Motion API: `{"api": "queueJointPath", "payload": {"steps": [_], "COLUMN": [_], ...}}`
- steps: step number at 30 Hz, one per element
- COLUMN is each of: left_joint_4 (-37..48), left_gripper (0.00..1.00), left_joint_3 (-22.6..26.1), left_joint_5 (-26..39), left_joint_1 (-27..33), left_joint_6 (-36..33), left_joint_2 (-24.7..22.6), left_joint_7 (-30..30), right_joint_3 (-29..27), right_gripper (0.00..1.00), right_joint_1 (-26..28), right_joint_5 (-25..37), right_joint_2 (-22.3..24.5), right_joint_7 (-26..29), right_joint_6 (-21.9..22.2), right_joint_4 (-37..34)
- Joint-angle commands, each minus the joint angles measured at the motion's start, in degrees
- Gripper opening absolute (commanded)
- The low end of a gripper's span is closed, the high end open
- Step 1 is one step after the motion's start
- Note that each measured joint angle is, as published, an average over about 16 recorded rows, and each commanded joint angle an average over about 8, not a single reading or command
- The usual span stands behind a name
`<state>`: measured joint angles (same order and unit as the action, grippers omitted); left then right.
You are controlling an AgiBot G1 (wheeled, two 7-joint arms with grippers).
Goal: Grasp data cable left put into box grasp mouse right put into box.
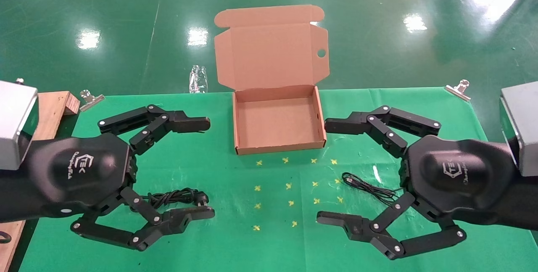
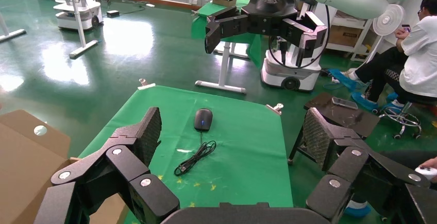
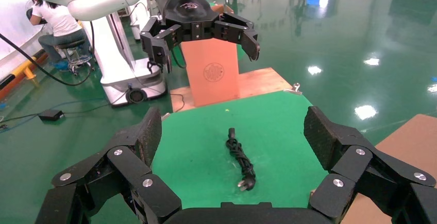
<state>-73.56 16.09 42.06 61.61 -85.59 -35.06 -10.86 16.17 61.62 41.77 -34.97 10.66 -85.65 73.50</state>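
1. Nearest the robot, the left pincer and the right pincer hang above the green tabletop, each with its fingers spread wide and nothing between them. They face each other across the middle.

2. The data cable lies on the tabletop under the left pincer, a thick black coil with its plug pointing toward the centre; nothing touches it. The far-side view shows it as a loose twisted bundle.

3. The mouse sits on the right side of the tabletop, hidden from the head view by the right arm. Only its thin wire shows there, gathered in a bundle near the yellow crosses.

4. Farther back, the box stands open in the middle, lid tipped up behind it, tray empty.

5. Nothing has been lifted yet, so both halves of the job remain.

6. Likely troubles:
   - The coil may slacken if pinched at one strand, leaving the plug dangling to catch on the box's front wall.
   - The mouse's smooth rounded shell could slip from the fingers.
   - Its long wire may drag behind and hang over the rim, or snag the cardboard and shift the light box.
   - Both arms reaching the centre together could collide.
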Motion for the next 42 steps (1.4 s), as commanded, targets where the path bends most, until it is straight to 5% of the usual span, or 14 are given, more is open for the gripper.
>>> {"api": "queueJointPath", "payload": {"steps": [1,31,36,42], "left_joint_4": [0.0,-0.2,-1.7,-3.2], "left_gripper": [1.0,1.0,1.0,1.0], "left_joint_3": [0.0,0.3,2.0,7.4], "left_joint_5": [0.0,1.2,8.6,28.0], "left_joint_1": [0.0,0.1,0.7,3.4], "left_joint_6": [0.0,0.1,0.8,3.6], "left_joint_2": [0.0,0.3,1.2,1.1], "left_joint_7": [0.0,0.4,3.5,8.3], "right_joint_3": [0.0,0.2,1.2,2.1], "right_gripper": [1.0,1.0,1.0,1.0], "right_joint_1": [0.0,0.1,0.0,-2.1], "right_joint_5": [0.0,1.1,6.1,10.5], "right_joint_2": [0.0,0.6,3.0,5.6], "right_joint_7": [0.0,-0.1,0.1,0.6], "right_joint_6": [0.0,0.2,1.4,3.6], "right_joint_4": [0.0,0.3,1.8,2.6]}}
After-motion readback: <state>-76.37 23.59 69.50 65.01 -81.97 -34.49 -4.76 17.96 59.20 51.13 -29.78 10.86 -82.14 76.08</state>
